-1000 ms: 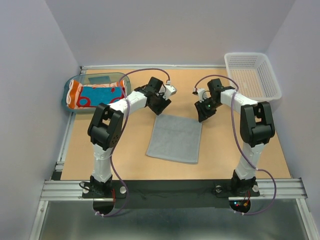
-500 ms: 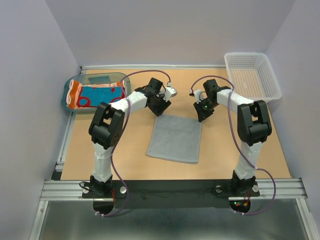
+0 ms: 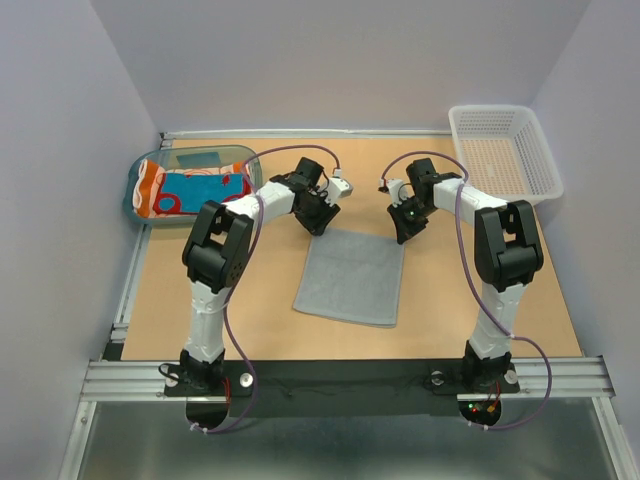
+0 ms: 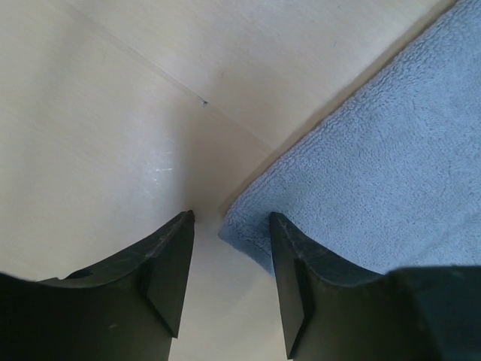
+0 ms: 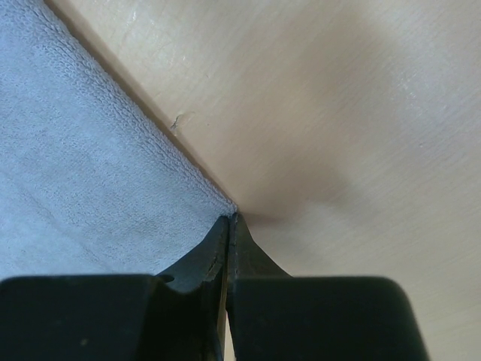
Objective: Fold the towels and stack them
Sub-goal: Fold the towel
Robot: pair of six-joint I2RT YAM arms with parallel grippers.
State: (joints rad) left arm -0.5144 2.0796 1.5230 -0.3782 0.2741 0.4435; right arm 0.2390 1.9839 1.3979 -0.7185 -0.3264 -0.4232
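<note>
A light grey towel (image 3: 350,277) lies flat on the wooden table, with no print showing. My left gripper (image 3: 318,222) is open at its far left corner. In the left wrist view the towel (image 4: 376,165) has its corner between the fingers of the left gripper (image 4: 231,218). My right gripper (image 3: 402,232) is at the far right corner. In the right wrist view the right gripper (image 5: 229,218) is shut, with the corner of the towel (image 5: 75,165) at its tips. Folded orange, red and teal towels (image 3: 190,188) lie at the far left.
The folded towels lie in a translucent teal tray (image 3: 136,172) by the left wall. A white mesh basket (image 3: 505,150) stands at the far right corner. Bare wooden table (image 3: 480,300) surrounds the grey towel.
The left gripper has shifted slightly and the right gripper has closed at the towel's far corners. The left arm's elbow has moved a little to the right. The grey towel lies as before.
</note>
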